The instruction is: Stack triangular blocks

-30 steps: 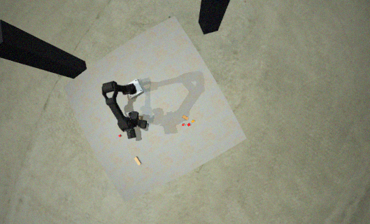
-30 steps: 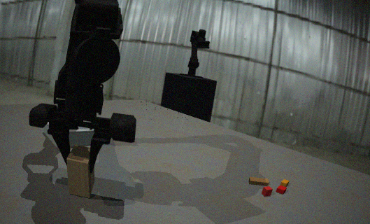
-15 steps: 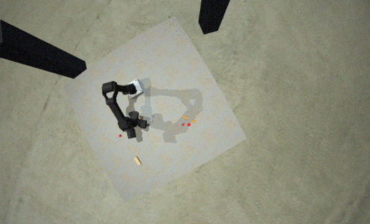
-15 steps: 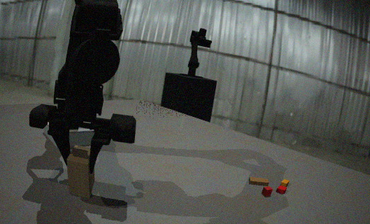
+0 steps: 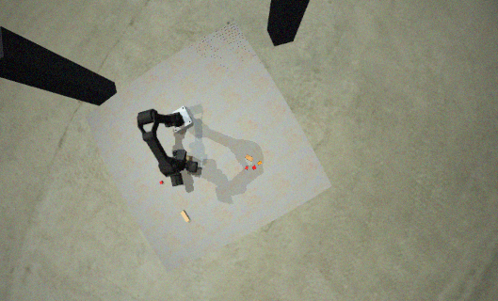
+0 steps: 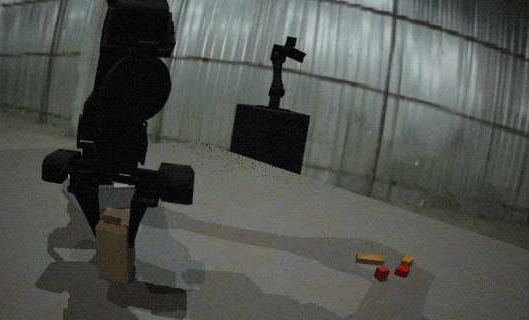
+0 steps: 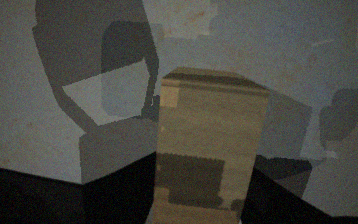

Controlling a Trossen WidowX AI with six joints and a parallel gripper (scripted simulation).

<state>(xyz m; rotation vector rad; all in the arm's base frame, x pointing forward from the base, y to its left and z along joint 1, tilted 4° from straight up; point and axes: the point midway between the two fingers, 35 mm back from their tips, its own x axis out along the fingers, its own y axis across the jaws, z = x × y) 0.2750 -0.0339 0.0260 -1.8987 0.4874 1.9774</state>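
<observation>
"What carries everything?"

"The pale tabletop. Beyond it in the exterior view stands a black pedestal with a second arm on top."

"And the working arm?"

"The black arm is bent sharply at the elbow, from the white base plate round to the claw, which points down."

"Is it holding anything?"

"It's partway open, fingers on either side of the upright wooden block. I can't tell whether they touch it."

"So that's where the task's wood is?"

"Yes, standing on the tabletop below the arm. A darker piece shows behind its top, but I can't make out whether both triangular halves are there. The arm hides most of it from above, and the wrist view cuts off its near end."

"Anything smaller?"

"A tan block lies apart. Well off to another side are an orange bar, two red pieces and an orange cube. One red bit sits near the arm."
</observation>
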